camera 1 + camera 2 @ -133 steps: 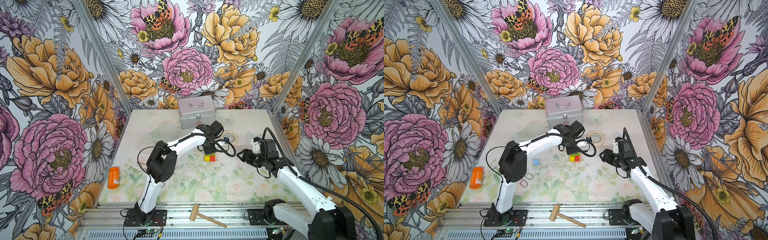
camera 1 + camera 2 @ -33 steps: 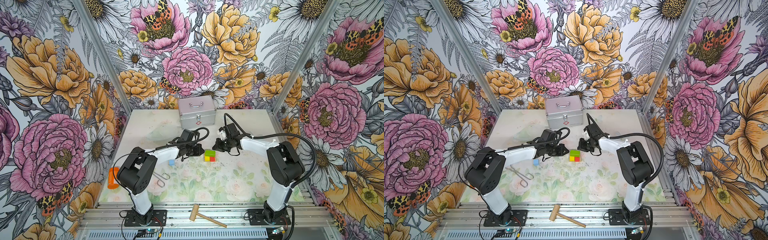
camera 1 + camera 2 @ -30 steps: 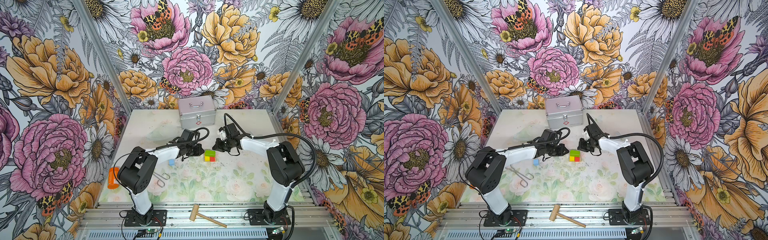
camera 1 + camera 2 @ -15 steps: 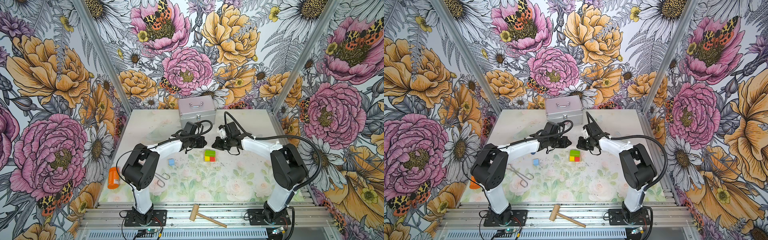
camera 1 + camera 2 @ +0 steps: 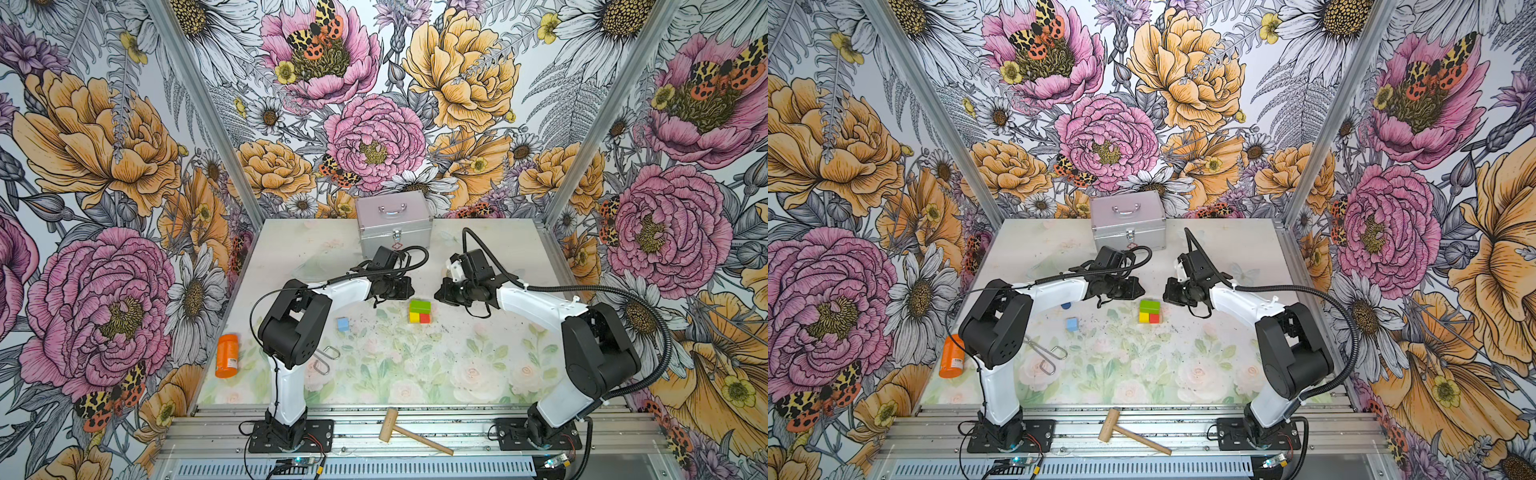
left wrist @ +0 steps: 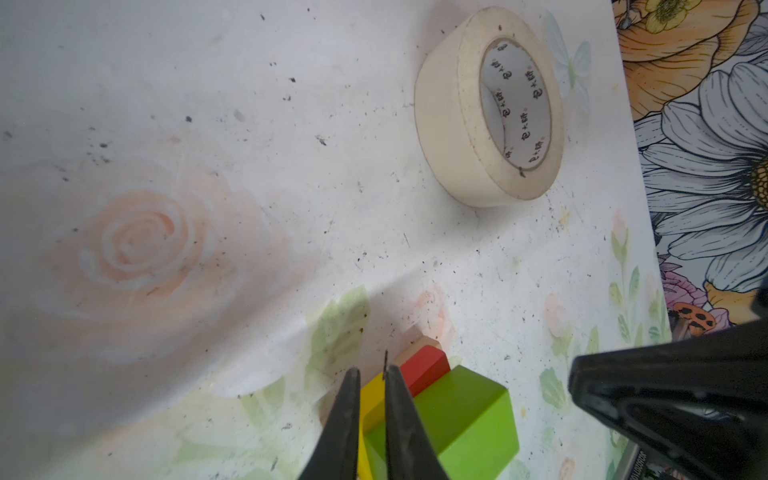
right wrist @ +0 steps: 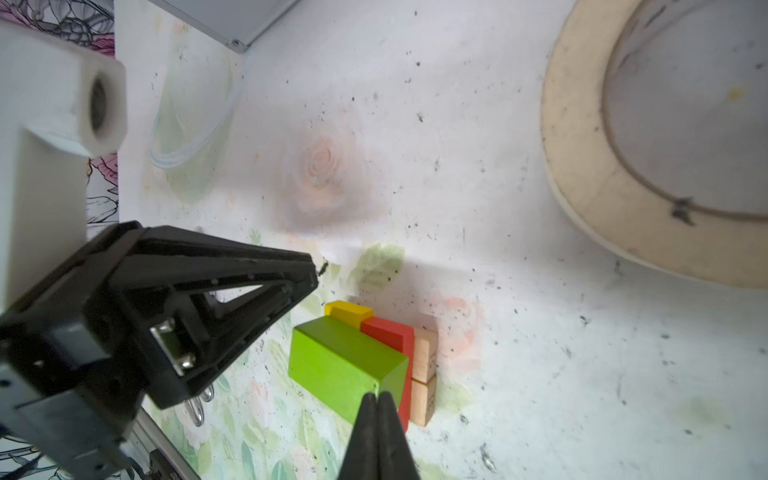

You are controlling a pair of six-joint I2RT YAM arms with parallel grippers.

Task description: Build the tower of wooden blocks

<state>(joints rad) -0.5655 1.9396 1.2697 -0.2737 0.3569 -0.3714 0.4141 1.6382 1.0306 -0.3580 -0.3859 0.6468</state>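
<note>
The tower stands near the middle of the table, three layers high. Two tan bars lie at the bottom, a yellow bar and a red bar sit side by side on them, and a green bar lies across the top. The light blue cube sits alone on the table, well apart on the left arm's side. The dark blue cylinder peeks out from under that arm.

The left gripper hangs just beside the stack, almost pinched together with only a slit between its fingers, grasping nothing. The right gripper hovers at the opposite side by the green bar's corner, clenched tight and empty. I cannot tell whether either tip touches a block.

I'd judge the cube is next, and the left arm is the nearer one. It should back straight away from the stack, spread its jaws and take the cube by two flat opposite faces. Then it should come down over the middle of the green bar and let go without any sideways drag. The right gripper should keep clear, since a nudge to the green bar could skew the layers. A tape roll lies beyond the tower, and a silver case stands at the back.
</note>
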